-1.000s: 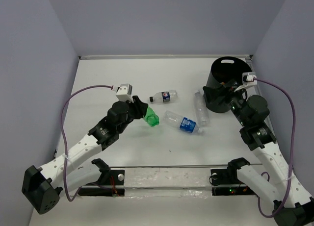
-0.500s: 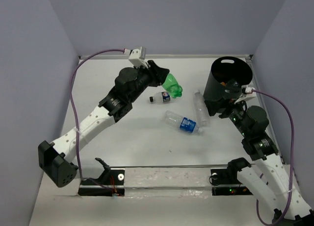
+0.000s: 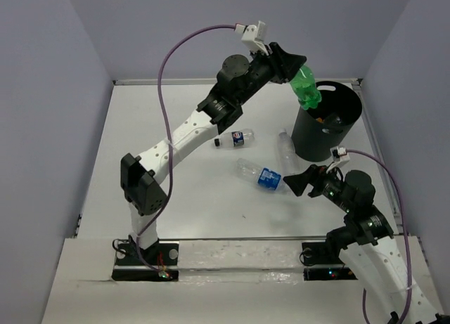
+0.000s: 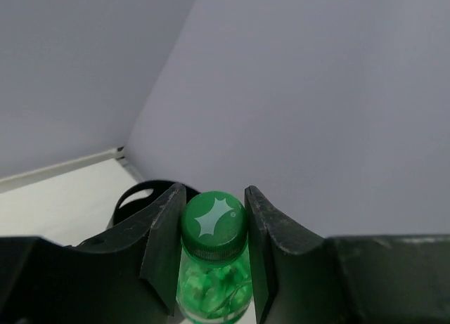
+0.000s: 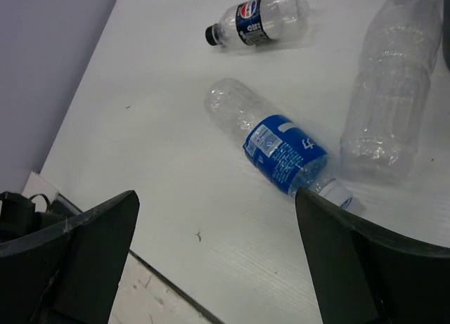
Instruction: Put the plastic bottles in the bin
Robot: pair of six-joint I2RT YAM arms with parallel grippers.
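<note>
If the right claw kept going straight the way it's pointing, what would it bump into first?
Probably the bare table top far to the left, or the left wall: the open right gripper points nearly level and would pass over the clear bottle with the blue label. How far off is hard to judge.

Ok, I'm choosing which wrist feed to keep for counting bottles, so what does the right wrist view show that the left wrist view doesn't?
Right wrist only: three bottles lying on the table, namely a small dark-labelled bottle, a blue-labelled bottle and a plain clear bottle, framed by the open right gripper. Left wrist only: the green bottle clamped in the left gripper, with the bin rim behind it. Both: the white table and the lavender wall.
</note>
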